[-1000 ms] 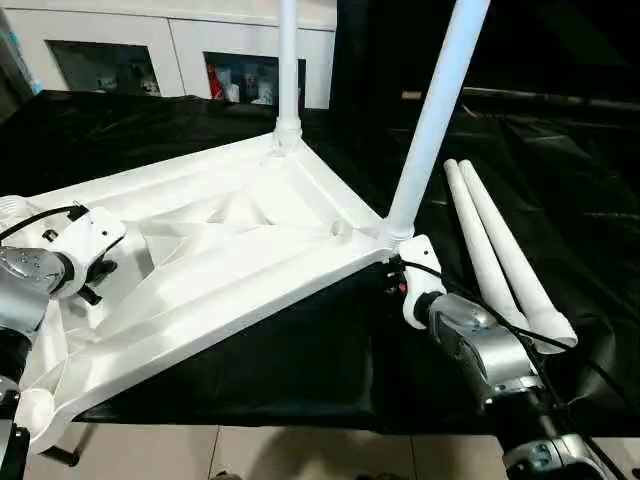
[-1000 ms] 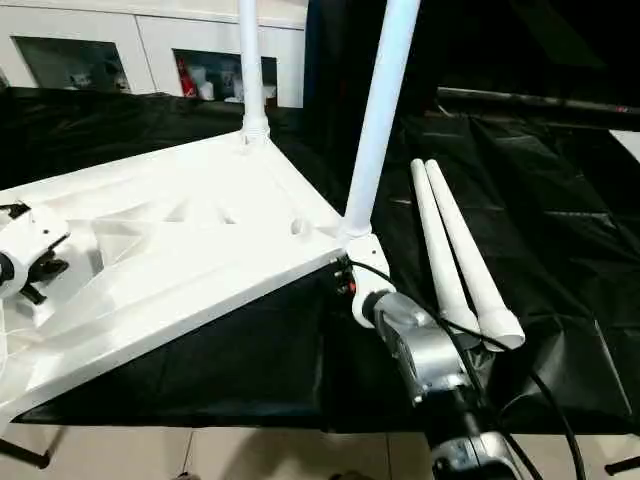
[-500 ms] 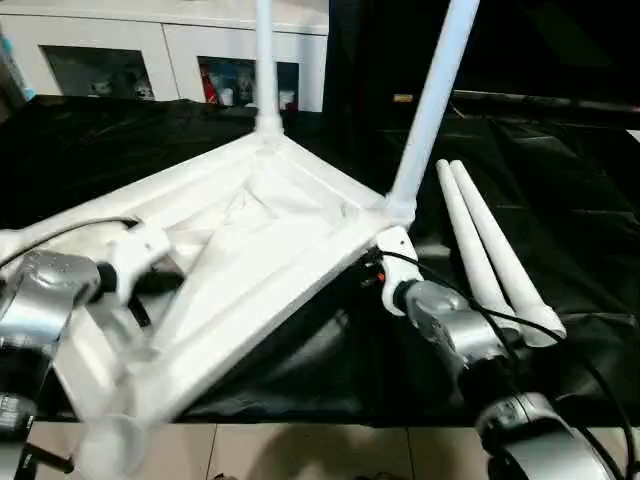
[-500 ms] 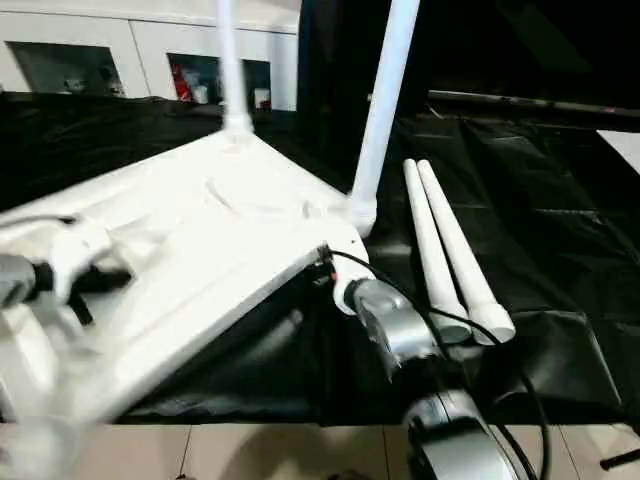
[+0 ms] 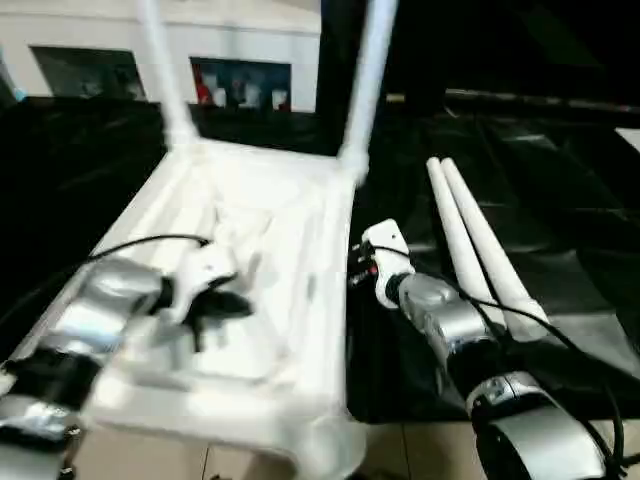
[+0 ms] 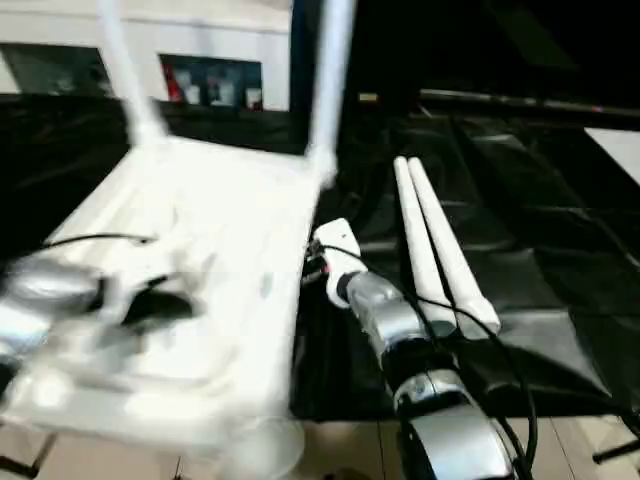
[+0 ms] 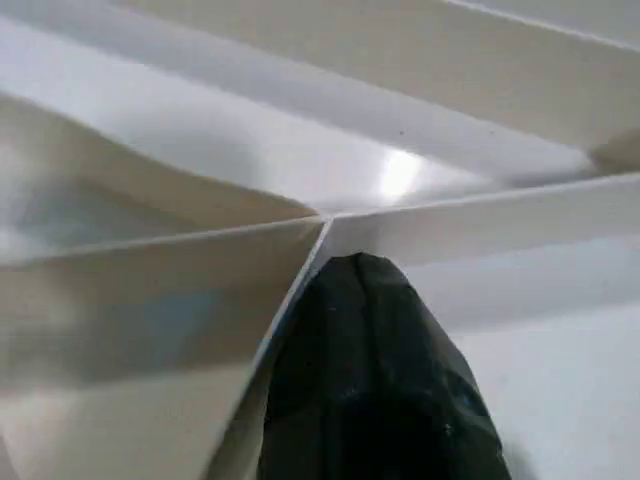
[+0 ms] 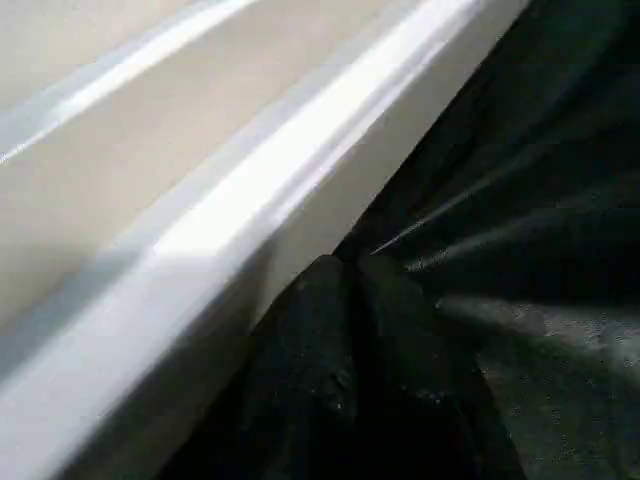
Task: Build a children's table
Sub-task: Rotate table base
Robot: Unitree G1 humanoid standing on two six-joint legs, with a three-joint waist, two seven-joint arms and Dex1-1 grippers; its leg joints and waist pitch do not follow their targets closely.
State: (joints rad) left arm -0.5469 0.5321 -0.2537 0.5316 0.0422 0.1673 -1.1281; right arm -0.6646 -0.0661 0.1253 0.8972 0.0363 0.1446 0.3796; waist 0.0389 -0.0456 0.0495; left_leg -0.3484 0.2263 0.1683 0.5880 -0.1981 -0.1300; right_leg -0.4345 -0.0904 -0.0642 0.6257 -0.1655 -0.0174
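Observation:
The children's table top (image 5: pixel 300 215) lies upside down on the black work table, ribbed underside up. Two white legs (image 5: pixel 368 70) stand upright in its far corner sockets. Two more legs (image 5: pixel 470 250) lie side by side on the black cover to the right. My left gripper (image 5: pixel 215 300) rests on the ribbed underside, against a rib junction (image 7: pixel 325 215) in the left wrist view. My right gripper (image 5: pixel 360 272) is shut and holds nothing. It sits at the top's right rim (image 8: pixel 250 200), with its fingertips (image 8: pixel 350 285) low against the rim's outer face.
The black-covered work table (image 5: pixel 560 180) stretches to the right and back. White cabinets (image 5: pixel 240 60) stand behind it. The table top's near corner (image 5: pixel 320 450) hangs over the work table's front edge, above the floor.
The table top has swung round, so its long side now runs away from me. My left gripper moved right onto the underside. My right gripper now sits at the rim, short of the legged corner.

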